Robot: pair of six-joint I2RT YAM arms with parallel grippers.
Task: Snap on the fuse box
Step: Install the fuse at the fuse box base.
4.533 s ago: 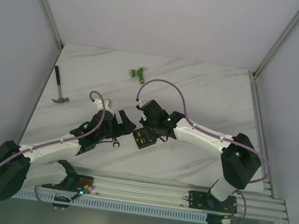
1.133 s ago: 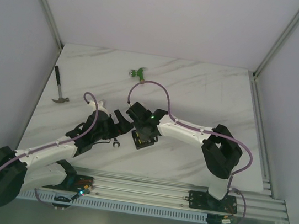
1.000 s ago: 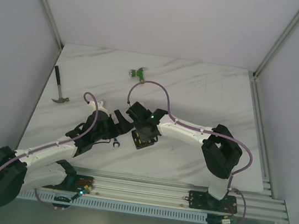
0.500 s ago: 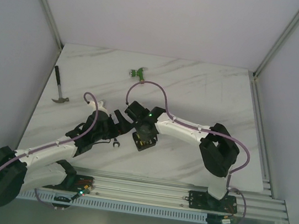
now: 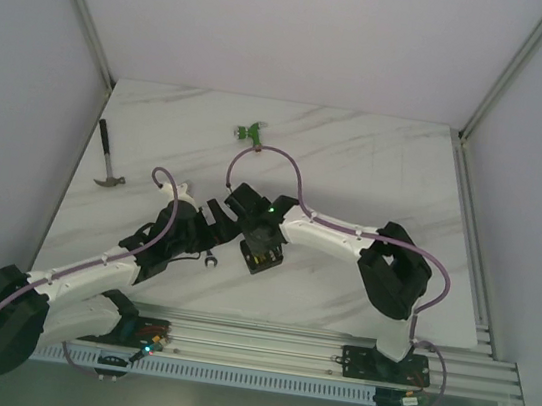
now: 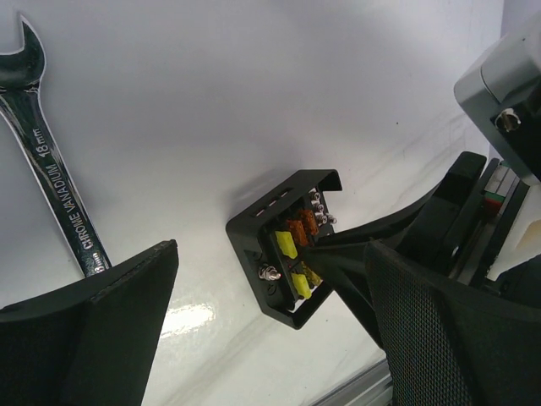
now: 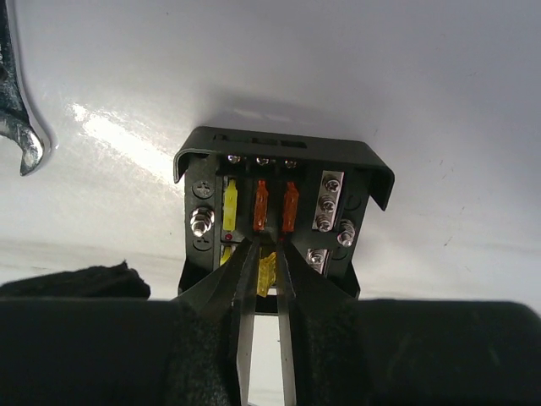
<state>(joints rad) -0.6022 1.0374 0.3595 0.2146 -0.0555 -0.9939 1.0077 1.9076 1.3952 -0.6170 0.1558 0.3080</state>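
The fuse box is a small black square box lying open-faced on the marble, with orange and yellow fuses in it. My right gripper points down into it. Its jaws stand narrowly apart on either side of a small yellow fuse in the lower row. My left gripper hovers just left of the box, wide open and holding nothing. In the left wrist view, the fuse box shows between its fingers, with the right gripper's tip on it.
A silver wrench lies just left of the box, under the left gripper. A hammer lies by the left wall. A green connector sits at the back. The aluminium rail runs along the near edge.
The right arm has edged slightly left over the box. Its jaws have parted a little around the yellow fuse. The left arm and the box have not moved.
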